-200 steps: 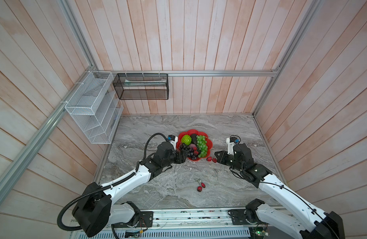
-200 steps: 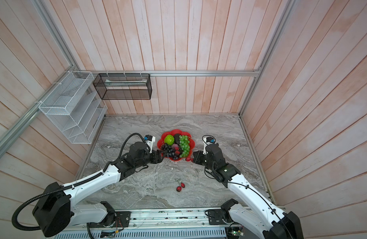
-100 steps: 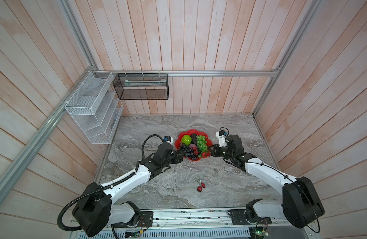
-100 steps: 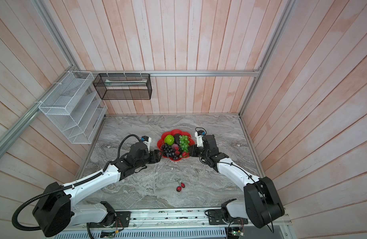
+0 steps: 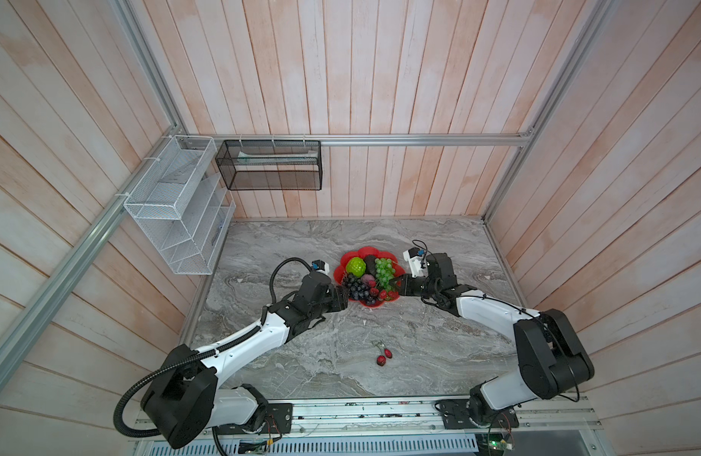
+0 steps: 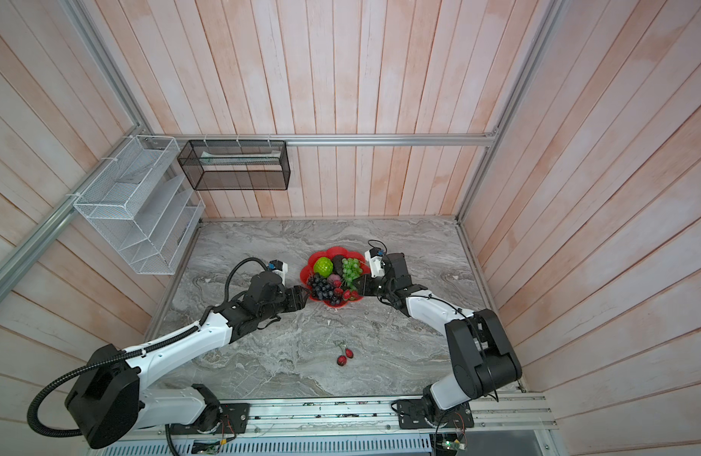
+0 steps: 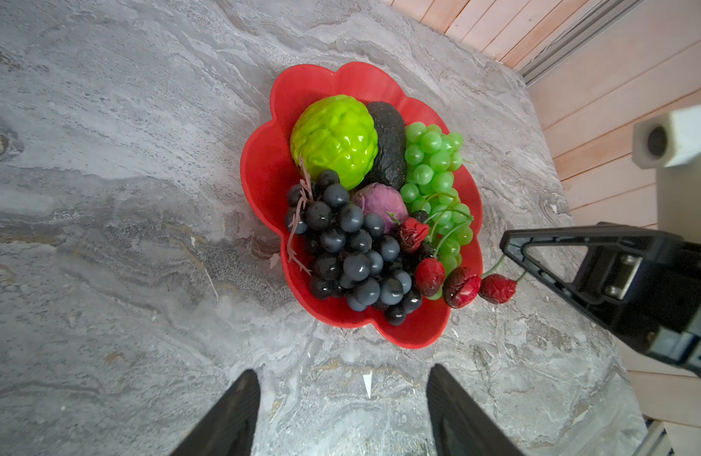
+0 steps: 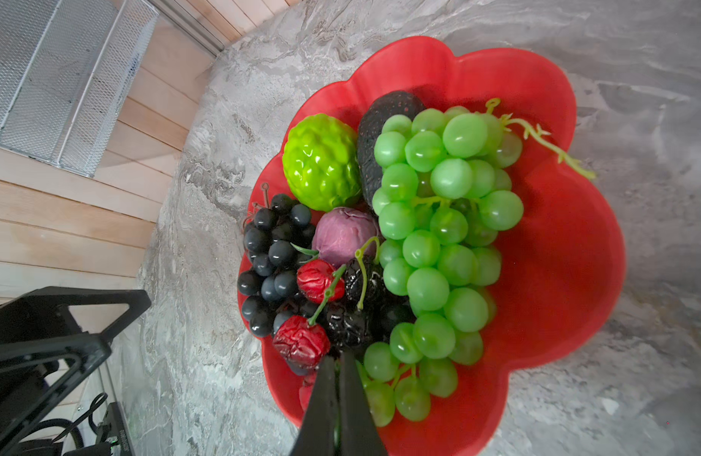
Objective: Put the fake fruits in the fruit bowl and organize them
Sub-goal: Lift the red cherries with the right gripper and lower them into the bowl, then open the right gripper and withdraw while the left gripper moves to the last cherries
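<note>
Just swung from table [image 5: 301,252] to right rim of fruit bowl [image 7: 380,77], red stemmed pair [image 7: 496,288] pinched in closed right gripper [image 8: 338,357]; left gripper [image 7: 343,381] agape, empty. Leaves loose pair [image 5: 384,356] nearer.

White wire mesh basket [image 5: 171,205] hangs on left wall rail. Black mesh basket [image 5: 269,166] hangs beside it on back rail [image 5: 419,139]. Grey marble tabletop [image 5: 301,244] below. Pale wooden plank walls [image 5: 360,79] all round.

No readable text, label or number anywhere.

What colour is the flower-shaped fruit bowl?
Red; the left wrist view shows the fruit bowl best.
</note>
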You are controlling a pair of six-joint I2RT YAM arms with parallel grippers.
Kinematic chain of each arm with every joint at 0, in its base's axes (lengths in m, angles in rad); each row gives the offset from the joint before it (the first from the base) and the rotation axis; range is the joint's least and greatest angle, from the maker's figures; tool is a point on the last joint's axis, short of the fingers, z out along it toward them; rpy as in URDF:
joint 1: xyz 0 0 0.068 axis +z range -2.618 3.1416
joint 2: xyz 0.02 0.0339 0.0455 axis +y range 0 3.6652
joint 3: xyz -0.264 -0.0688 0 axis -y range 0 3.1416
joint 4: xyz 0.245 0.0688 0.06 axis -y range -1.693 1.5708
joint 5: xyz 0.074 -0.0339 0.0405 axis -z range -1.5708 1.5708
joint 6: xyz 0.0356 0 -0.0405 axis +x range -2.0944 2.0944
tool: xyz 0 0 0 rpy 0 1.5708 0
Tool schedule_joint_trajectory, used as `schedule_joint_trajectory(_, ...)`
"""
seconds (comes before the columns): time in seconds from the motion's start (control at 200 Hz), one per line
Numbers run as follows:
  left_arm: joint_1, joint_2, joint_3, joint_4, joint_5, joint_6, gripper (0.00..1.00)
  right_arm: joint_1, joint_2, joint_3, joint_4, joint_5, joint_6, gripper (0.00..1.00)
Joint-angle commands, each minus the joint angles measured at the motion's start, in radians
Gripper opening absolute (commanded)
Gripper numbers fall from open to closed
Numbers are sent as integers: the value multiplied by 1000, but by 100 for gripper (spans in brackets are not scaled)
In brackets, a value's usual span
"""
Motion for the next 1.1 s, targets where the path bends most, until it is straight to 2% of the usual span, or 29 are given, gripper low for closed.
schedule_joint_trajectory(0.0, 6, 14, 30, 20, -3, 7, 70, -4, 40, 54, 38, -11, -23, 0)
schedule_joint_trajectory(0.295, 6, 55, 74, -13, 3, 12, 75, -2, 108, 102, 42, -12, -86, 11)
schedule_joint_trajectory(0.465, 6, 112, 144, -64, 9, 17, 76, -2, 83, 114, 35, 10, -135, 32)
schedule_joint_trajectory(0.74, 6, 164, 224, -139, 28, 27, 77, -3, -51, 69, 25, 98, -176, 53)
schedule_joint_trajectory(0.94, 4, 146, 275, -291, 48, 64, 78, -2, -117, 70, -15, 162, -197, 58)
schedule_joint_trajectory(1.095, -13, 59, 206, -315, 125, 59, 78, -3, -200, 47, -65, 201, -193, 61)
